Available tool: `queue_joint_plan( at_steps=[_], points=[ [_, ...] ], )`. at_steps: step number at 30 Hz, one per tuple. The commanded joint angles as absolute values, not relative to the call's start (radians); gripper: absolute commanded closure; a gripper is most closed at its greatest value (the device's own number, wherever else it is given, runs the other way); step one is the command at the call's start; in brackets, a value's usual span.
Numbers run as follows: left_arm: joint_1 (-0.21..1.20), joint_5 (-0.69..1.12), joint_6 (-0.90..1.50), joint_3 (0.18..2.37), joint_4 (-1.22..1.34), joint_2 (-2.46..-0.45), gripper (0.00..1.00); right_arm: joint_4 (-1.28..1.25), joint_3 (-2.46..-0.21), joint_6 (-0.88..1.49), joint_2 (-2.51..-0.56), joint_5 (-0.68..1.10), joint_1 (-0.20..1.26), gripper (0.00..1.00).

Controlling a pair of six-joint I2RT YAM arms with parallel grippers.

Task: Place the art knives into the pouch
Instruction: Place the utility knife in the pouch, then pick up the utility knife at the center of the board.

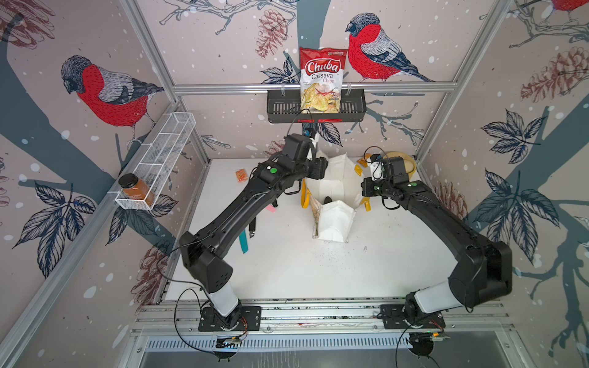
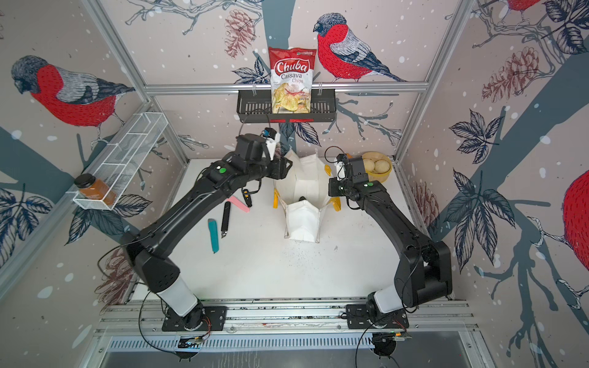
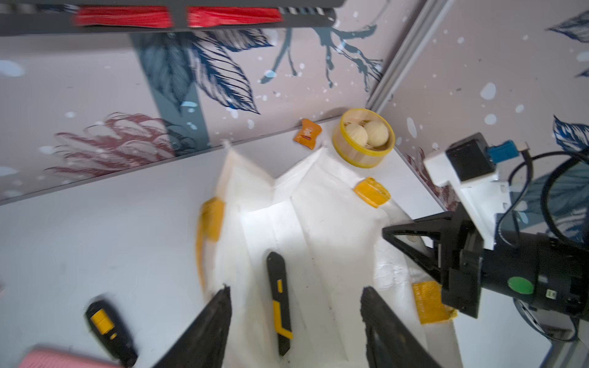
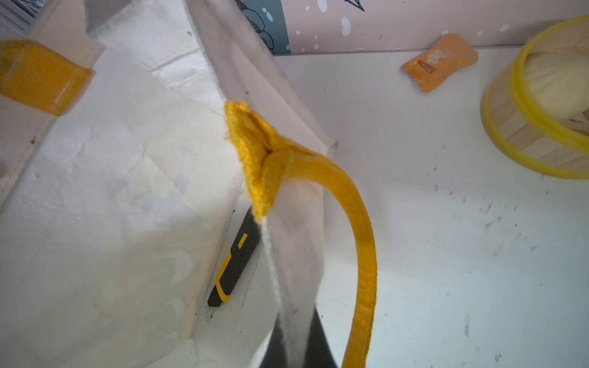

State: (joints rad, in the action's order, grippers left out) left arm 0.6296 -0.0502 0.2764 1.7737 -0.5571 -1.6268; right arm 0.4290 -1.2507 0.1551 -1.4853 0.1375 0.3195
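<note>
Plainly, art knife (image 3: 279, 299) lies inside pouch (image 3: 318, 223) — left tool (image 3: 296, 288) apart, right tool (image 4: 298, 347) clamped on its wall.

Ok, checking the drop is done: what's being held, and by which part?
The right gripper pinches the pouch by its rim beside a yellow handle. The left gripper is open, empty; the art knife lies inside the pouch.
</note>
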Motion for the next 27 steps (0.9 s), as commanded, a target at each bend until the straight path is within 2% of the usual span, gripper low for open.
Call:
queue_joint_plan(
  at_steps=[1,5,9,18,27],
  points=[
    [0.562,-0.184,0.346,1.647,-0.467,-1.506,0.35,0.398,-1.246,0.141,-1.476,0.132,0.316,1.00],
    [0.443,-0.249,0.377,1.516,-0.504,-1.403,0.34,0.397,-1.246,0.137,-1.480,0.147,0.319,1.00],
    [0.368,-0.304,0.356,1.435,-0.589,-1.420,0.34,0.402,-1.253,0.135,-1.489,0.147,0.324,1.00],
    [0.232,-0.156,0.362,1.185,-0.581,-1.516,0.36,0.398,-1.244,0.128,-1.493,0.148,0.330,1.00],
    [0.154,-0.061,0.352,1.136,-0.500,-1.654,0.38,0.385,-1.231,0.133,-1.505,0.151,0.330,1.00]
  ],
)
